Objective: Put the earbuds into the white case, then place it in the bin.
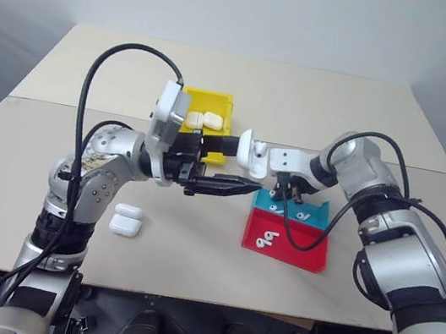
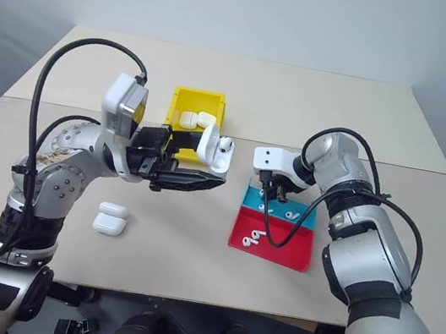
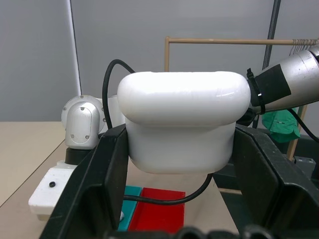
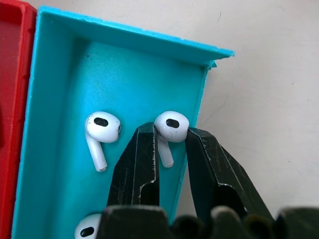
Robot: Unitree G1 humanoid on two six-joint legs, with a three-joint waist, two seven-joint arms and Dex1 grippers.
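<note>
My right gripper (image 4: 172, 144) pinches one tiny shiny white plastic earbud (image 4: 171, 128) inside the blue tray (image 4: 65, 69). In the left wrist view, my left gripper (image 3: 179, 164) clamps the smooth white plastic case (image 3: 182, 124), above that tray. Picking step; next I'd lift gently.

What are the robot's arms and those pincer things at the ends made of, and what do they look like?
Both arms are chunky silver-grey metal segments with rounded joints and black bands. Thick black cables loop loosely over each arm. Each wrist carries a white boxy block. The left gripper and right gripper each have two long, tapered black fingers, scuffed along their edges.
</note>
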